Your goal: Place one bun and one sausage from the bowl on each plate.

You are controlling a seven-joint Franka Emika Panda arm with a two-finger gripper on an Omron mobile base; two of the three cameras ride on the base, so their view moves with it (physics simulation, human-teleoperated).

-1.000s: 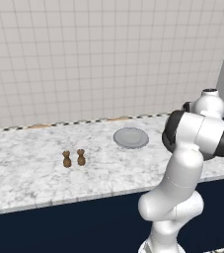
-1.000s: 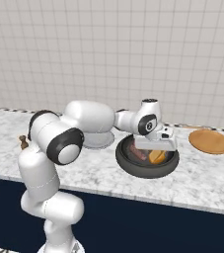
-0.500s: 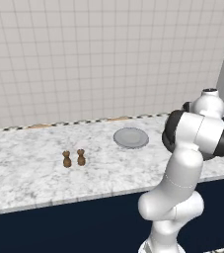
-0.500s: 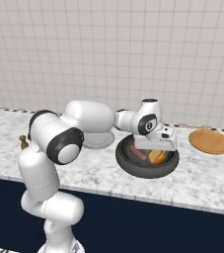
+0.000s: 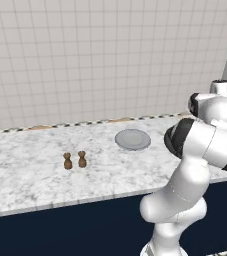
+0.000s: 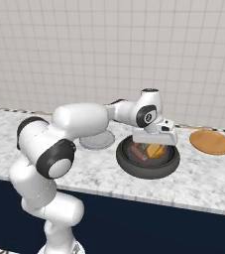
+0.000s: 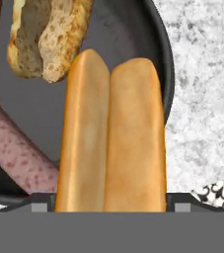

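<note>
Now the bun (image 7: pixel 111 136) fills the middle of the hand view, its two golden halves running lengthwise up from between the finger tips, and it is held up off the bowl (image 7: pixel 155 44) floor, in front of the dark rim on the side nearest the marble. A second bun (image 7: pixel 47 37) lies tilted beyond it, split face showing, and a reddish sausage (image 7: pixel 15 148) crosses the bowl floor just beside the near bun.

A second ago the pincer (image 6: pixel 155 144) hung over the bowl with its jaws wider; they have since narrowed and stopped, apparently on the sides of the bun. From the right base view the hand sits low over the bowl, with an orange shape directly under it. I judge the pincer is pinching the bun, though the contact itself is hidden at the bottom of the hand view. The arm has visibly moved too, and nothing has left the bowl.

If the grip is sound, the first pick is made and the lift has begun. The orange-brown plate (image 6: pixel 210 142) lies near the bowl on its far side from the arm, and the light grey plate (image 6: pixel 97 141) just beside the bowl on the arm's side; both look bare. Two small brown shakers (image 5: pixel 75 160) stand well apart from all this on the tabletop (image 5: pixel 30 170).
</note>
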